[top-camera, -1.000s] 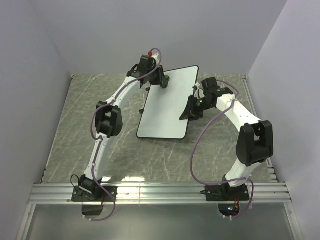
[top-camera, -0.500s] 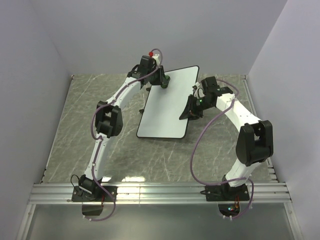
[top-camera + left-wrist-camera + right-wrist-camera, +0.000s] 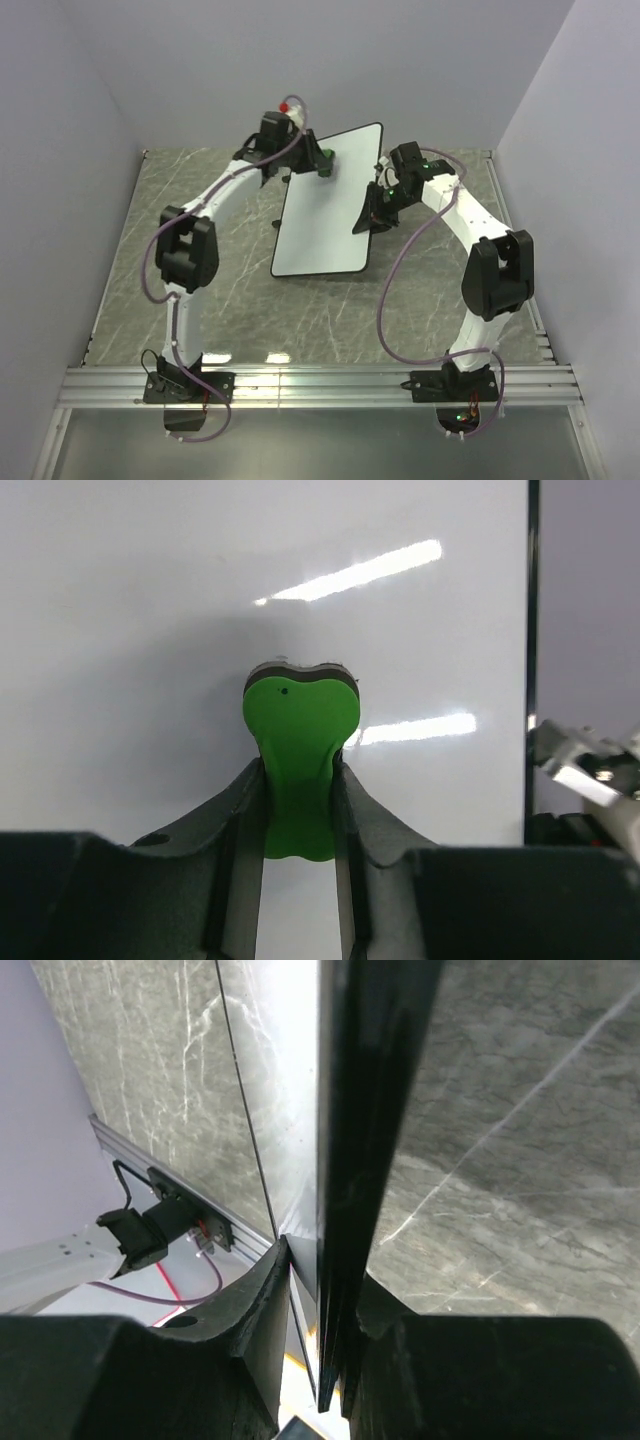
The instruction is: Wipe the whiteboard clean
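- Marbled grey table (image 3: 300, 310) carries the whiteboard (image 3: 325, 215), tilted up between both claws
- Right claw (image 3: 325, 1300) pinches the board's edge beside it
- Left claw (image 3: 298, 780) squeezes a green eraser (image 3: 300, 730), its pad lifted off the board just ahead
- Keep pressure even, overlap strokes, hold the edge firm

a table (image 3: 240, 300) with a grey-green marbled top sits boxed in by plain pale lilac walls (image 3: 400, 60) at its far, left and right edges, a ribbed metal rail (image 3: 320, 385) runs along its near edge, and soft light glints off the top beside that rail.
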Controlling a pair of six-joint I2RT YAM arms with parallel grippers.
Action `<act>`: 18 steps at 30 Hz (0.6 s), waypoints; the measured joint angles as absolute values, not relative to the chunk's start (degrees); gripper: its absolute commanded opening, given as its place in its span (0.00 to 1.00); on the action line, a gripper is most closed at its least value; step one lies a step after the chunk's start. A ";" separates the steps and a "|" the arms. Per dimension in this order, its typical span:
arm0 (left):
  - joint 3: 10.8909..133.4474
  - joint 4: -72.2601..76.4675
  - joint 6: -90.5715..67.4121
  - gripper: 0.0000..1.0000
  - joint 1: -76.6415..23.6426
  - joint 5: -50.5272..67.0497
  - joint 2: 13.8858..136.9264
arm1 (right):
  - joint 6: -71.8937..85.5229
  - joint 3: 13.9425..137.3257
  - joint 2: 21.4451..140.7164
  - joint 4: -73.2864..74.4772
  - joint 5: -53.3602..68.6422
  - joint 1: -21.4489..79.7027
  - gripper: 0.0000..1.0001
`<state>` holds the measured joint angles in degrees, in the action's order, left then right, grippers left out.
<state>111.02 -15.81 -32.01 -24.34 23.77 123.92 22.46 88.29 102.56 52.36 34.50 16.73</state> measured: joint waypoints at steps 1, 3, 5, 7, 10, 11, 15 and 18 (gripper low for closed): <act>109.54 -15.27 -32.88 0.00 -23.18 23.00 121.71 | 22.46 88.82 102.96 52.47 34.52 16.95 0.00; 107.00 -14.83 -34.24 0.00 -20.49 21.54 117.86 | 22.50 90.08 103.79 53.06 34.52 17.34 0.00; 104.95 -14.50 -35.20 0.00 -16.86 19.35 113.69 | 22.52 91.39 104.53 53.87 34.52 17.45 0.01; 103.53 -14.59 -35.66 0.00 -13.37 17.39 110.24 | 22.57 92.33 105.06 54.52 34.48 17.45 0.24; 101.06 -15.11 -35.70 0.00 -10.22 14.98 106.15 | 22.83 95.09 106.32 56.21 33.28 17.28 0.53; 99.81 -15.25 -35.66 0.00 -10.04 14.41 104.99 | 22.52 96.05 106.83 56.55 32.21 17.10 0.58; 93.86 -18.15 -35.44 0.00 -11.07 12.64 100.47 | 22.63 101.73 109.12 57.87 30.24 15.73 0.68; 90.43 -20.69 -35.11 0.00 -11.44 11.29 98.26 | 22.90 107.35 110.15 58.35 29.56 13.65 0.70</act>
<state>90.43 -20.69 -35.11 -11.44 11.29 98.26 22.90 107.35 110.15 58.35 29.56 13.65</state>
